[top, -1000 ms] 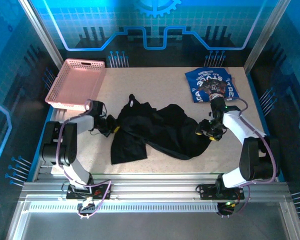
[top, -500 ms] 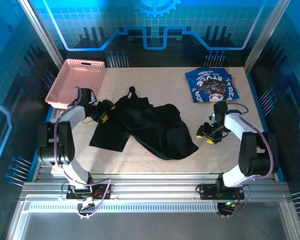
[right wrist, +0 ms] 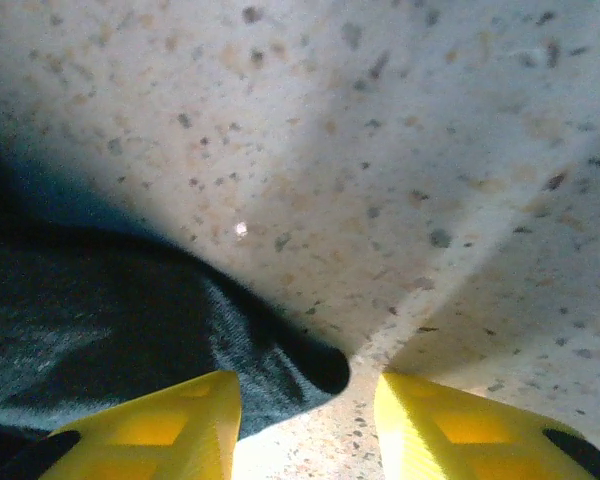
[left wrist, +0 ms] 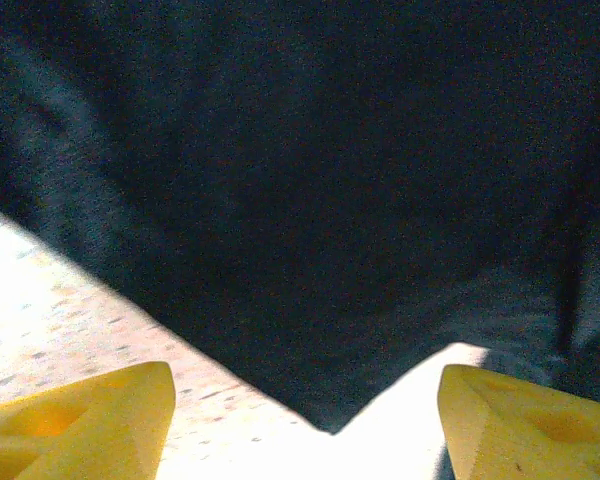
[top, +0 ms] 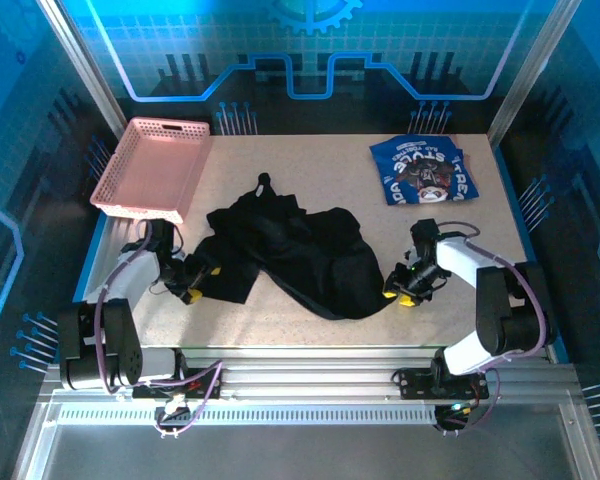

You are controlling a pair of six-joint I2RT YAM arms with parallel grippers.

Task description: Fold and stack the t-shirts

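The black shirt (top: 290, 250) lies bunched mid-worktop (top: 320, 165), with the blue shirt (top: 423, 170) at the far right. The left hand (top: 204, 283) and right hand (top: 399, 296) sit released at its edges. A shallow pinch on the corner could slip off and bunch it further.

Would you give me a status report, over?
Left gripper open at crumpled black shirt, left corner. Right gripper open at its right tip. Blue shirt folded, far right. Nothing blocking.
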